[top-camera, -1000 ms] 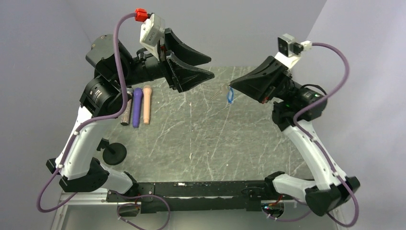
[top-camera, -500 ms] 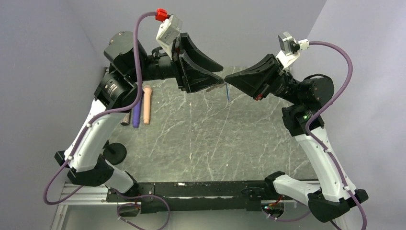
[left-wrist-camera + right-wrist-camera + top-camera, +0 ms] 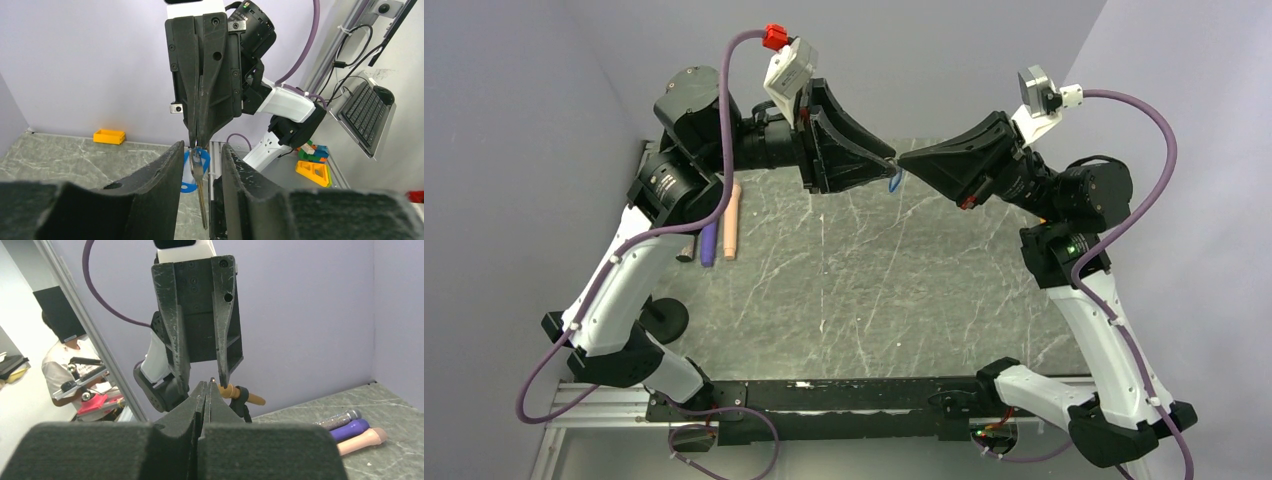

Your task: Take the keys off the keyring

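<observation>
**Keys hang from the clamped right gripper, between the left gripper's parted fingers**

The right gripper [image 3: 198, 142] is closed tight, its two fingers pressed flat together. The keys [image 3: 200, 190] hang from its very tip: a thin silvery blade pointing straight down, with a bright-blue piece [image 3: 188, 173] just beside it. The ring itself is too small to make out.

The left gripper [image 3: 204, 388] faces it tip to tip, high above the table [image 3: 854, 290]. Its fingers [image 3: 150, 185] stand apart, one on each side of the hanging keys. A gap shows between each finger and the silvery blade, so it grips nothing. In the right wrist view, the right gripper's tip sits just in front of the gap between the left fingers.

Farther out, well behind and below the left gripper, three cylinders lie side by side on the table beside the left arm. They are a peach one [image 3: 732, 212], a purple one [image 3: 709, 243] and a glittery brown one [image 3: 344, 416], which the left arm mostly hides from above.
</observation>
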